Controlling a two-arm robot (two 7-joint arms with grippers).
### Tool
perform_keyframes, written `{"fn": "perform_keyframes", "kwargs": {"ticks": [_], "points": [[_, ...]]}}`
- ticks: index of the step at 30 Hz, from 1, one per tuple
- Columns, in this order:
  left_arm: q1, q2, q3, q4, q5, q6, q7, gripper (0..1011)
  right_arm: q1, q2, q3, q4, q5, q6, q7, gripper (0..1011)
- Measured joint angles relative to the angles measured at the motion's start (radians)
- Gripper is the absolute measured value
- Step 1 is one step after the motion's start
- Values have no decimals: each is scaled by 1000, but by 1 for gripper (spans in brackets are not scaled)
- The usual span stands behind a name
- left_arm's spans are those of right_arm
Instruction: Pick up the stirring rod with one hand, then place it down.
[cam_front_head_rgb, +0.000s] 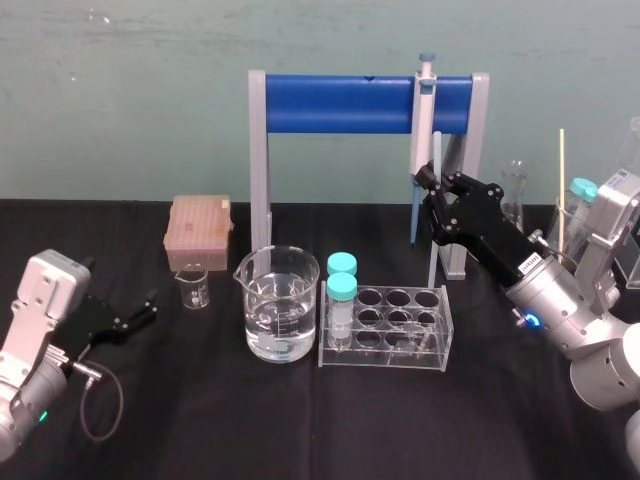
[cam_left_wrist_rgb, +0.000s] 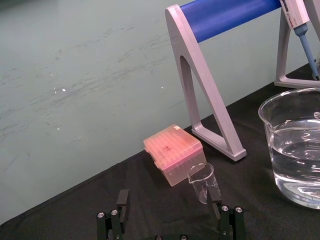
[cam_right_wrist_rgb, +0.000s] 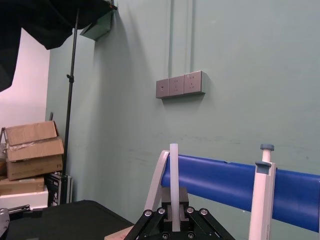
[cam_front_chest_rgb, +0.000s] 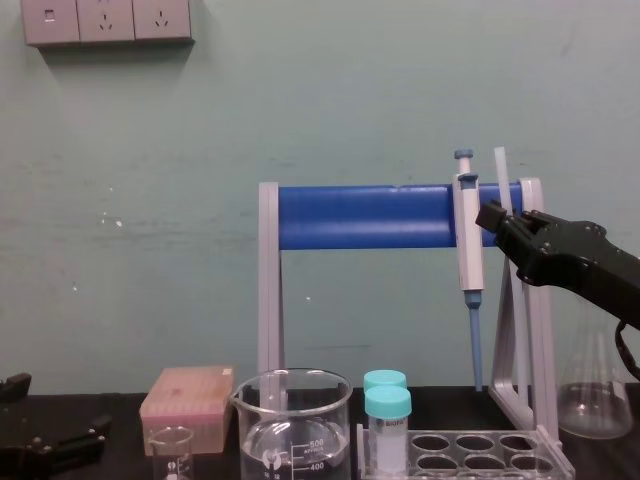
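Observation:
The stirring rod (cam_front_head_rgb: 437, 150) is a thin translucent whitish rod held upright in the air beside the hanging pipette (cam_front_head_rgb: 423, 120). My right gripper (cam_front_head_rgb: 427, 183) is shut on its upper part, above the back right of the tube rack. In the chest view the rod (cam_front_chest_rgb: 499, 170) sticks up above the black right gripper (cam_front_chest_rgb: 492, 214). The right wrist view has the rod (cam_right_wrist_rgb: 174, 185) rising straight from between the fingers. My left gripper (cam_front_head_rgb: 150, 305) rests low at the table's left, open with nothing in it; its fingers (cam_left_wrist_rgb: 122, 200) face the small beaker.
A large beaker of water (cam_front_head_rgb: 281, 318) stands mid-table, with a small beaker (cam_front_head_rgb: 193, 287) and a pink tip box (cam_front_head_rgb: 199, 222) to its left. A clear tube rack (cam_front_head_rgb: 435, 335) holds two teal-capped tubes. The blue-barred pipette stand (cam_front_head_rgb: 340, 105) is behind, and flasks (cam_front_head_rgb: 515, 190) are at the right.

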Motion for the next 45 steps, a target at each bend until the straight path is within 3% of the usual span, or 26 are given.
{"fn": "perform_keyframes", "kwargs": {"ticks": [45], "points": [[0, 0, 0, 0, 0, 0, 0, 1000, 0, 0, 0, 0, 0, 0, 0, 70]]}}
